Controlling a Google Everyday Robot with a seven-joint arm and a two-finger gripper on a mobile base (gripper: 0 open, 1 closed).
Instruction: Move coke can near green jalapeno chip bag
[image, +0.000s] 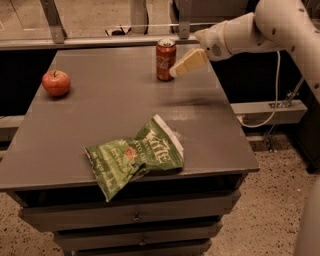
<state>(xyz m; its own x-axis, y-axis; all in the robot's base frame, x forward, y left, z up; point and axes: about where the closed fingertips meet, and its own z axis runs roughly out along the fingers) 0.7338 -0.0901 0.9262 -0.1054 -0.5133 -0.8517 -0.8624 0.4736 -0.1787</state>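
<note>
Hovering just right of the upright coke can (165, 60) at the table's (100, 120) far edge, the hand (176, 71) is spread fully open. The can should be straddled squarely, then carried toward the green jalapeno chip bag (132, 157).

Lab-like workspace — grey drawer cabinet (135, 216), speckled floor (270, 200), cable (277, 70) — end effector (175, 73) beside coke can (165, 60).

The arm (270, 27) is built from smooth, rounded white housings with a matte finish, joined at visible seams. The wrist housing (222, 42) narrows toward the tool end and carries a small round dark grille (216, 50). The gripper (176, 71), at the 1 o'clock position of the camera view, is cream-yellow, flat-sided and tapers to a blunt tip.
</note>
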